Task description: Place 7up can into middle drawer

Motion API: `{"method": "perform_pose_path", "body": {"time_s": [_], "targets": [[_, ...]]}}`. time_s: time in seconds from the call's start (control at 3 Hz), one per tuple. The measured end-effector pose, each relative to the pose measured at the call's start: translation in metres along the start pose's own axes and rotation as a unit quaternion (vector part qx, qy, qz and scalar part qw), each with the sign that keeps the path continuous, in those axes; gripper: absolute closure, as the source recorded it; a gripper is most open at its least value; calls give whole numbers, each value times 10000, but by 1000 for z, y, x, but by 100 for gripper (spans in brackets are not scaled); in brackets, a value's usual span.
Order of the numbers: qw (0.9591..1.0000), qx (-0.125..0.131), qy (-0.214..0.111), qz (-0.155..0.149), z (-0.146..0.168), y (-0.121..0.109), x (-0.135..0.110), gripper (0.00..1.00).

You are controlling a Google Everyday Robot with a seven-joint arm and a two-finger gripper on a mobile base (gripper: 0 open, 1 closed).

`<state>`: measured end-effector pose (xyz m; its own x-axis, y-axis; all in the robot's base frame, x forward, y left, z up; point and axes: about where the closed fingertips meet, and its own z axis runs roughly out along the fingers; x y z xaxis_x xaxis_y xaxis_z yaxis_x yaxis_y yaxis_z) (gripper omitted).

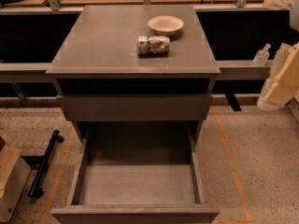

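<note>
Middle drawer (138, 185) open; 7up can (153, 45) atop cabinet (103, 41), well left of gripper (280, 84).

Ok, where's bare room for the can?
The middle drawer floor is bare between its walls. The cabinet top is free left of the 7up can; the bowl crowds it behind. The end effector sits at right edge.

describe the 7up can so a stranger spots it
Find the grey cabinet top above the open middle drawer; the gripper hangs far right. In front of the cream bowl lies the 7up can, on its side, green-and-white, unlike the plain round bowl.
</note>
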<state>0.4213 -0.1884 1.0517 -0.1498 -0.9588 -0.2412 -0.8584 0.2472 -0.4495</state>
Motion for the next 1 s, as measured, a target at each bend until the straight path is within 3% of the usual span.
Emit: {"method": "perform_pose_path", "body": {"time_s": [0.33, 0.67, 1.0], "targets": [[10000, 1, 0, 0, 0, 0, 0, 0], [9996, 134, -235, -38, 7, -13, -18, 0], [9971, 279, -701, -63, 29, -51, -49, 0]]}}
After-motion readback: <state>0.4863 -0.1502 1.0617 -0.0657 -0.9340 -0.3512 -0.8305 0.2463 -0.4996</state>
